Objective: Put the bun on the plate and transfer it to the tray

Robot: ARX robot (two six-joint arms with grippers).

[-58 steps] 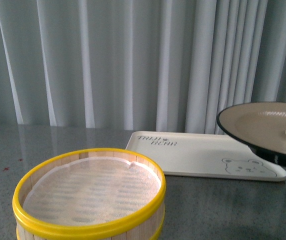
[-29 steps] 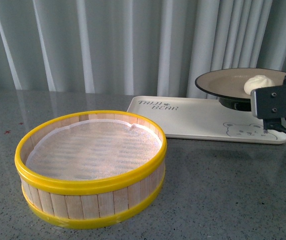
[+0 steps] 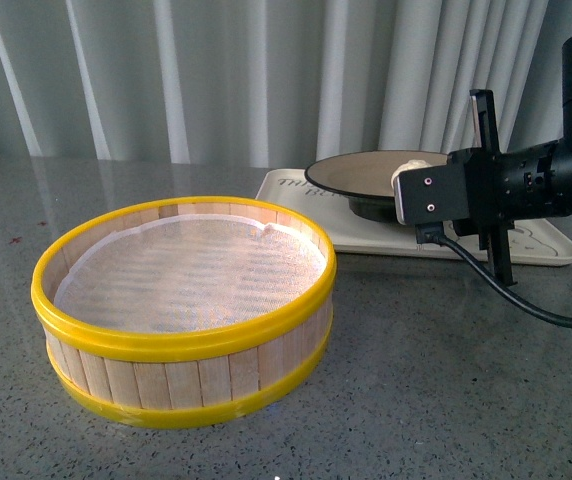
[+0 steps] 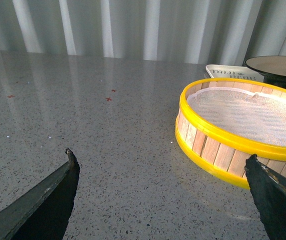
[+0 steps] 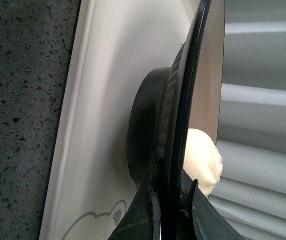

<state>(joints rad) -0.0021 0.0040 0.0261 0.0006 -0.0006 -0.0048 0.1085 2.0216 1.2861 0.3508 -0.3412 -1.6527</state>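
The plate (image 3: 351, 174), beige inside with a black rim, sits level and low over the cream tray (image 3: 551, 246). I cannot tell whether its black foot touches the tray. My right gripper (image 3: 398, 188) is shut on the plate's near rim. The white bun (image 3: 413, 163) lies on the plate by the gripped edge. In the right wrist view the rim (image 5: 193, 75) runs between the shut fingertips of the right gripper (image 5: 170, 200), with the bun (image 5: 203, 160) on one side and the tray (image 5: 103, 100) on the other. My left gripper (image 4: 163, 200) is open over bare table.
A yellow-rimmed wooden steamer basket (image 3: 181, 310) with a white liner stands in front of the tray, left of centre. It also shows in the left wrist view as the basket (image 4: 238, 145). Grey curtains hang behind the speckled table (image 3: 466, 400).
The plate with the bun has moved left and down over the tray. My right arm has come into the front view.
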